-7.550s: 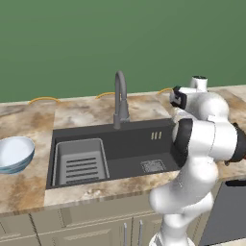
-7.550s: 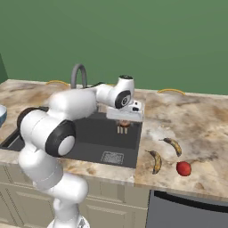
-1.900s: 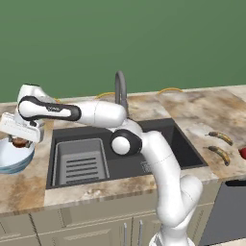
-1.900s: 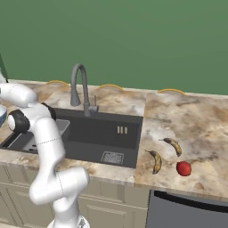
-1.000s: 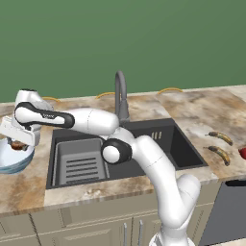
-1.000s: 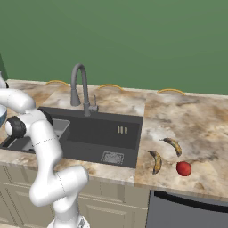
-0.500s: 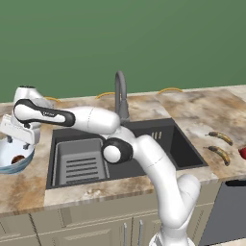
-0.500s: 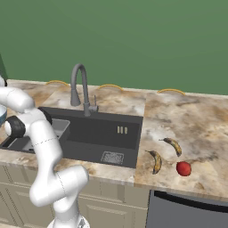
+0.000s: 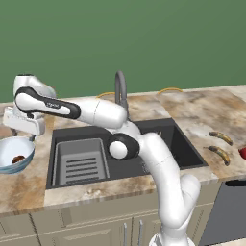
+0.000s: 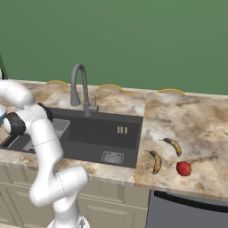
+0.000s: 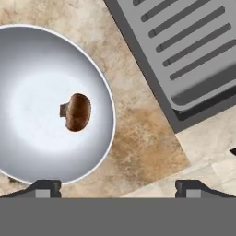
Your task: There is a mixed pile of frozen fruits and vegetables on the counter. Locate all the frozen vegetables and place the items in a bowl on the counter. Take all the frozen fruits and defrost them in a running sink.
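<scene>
Arm stretched far left across the sink [image 9: 144,144], hand [image 11: 117,186] spread wide — empty — above the bowl [image 9: 7,149], brown lump [image 11: 77,112] lying inside

Rendered home kitchen. A beige-and-brown marbled stone counter [image 10: 191,120] runs along a plain green wall [image 10: 133,40], over tan panelled cabinet doors [image 9: 81,230]. A rectangular dark-grey sink basin [image 10: 107,131] is sunk into the counter, with a grey slotted rack [image 9: 79,161] in its left half, a square drain [image 10: 112,157] and a tall grey arched faucet [image 10: 80,87] at its back edge. Food is out: a wide pale-blue bowl [image 9: 26,158] near the counter's left end, and two yellow-brown bananas [image 10: 164,153] toward its right front edge.
</scene>
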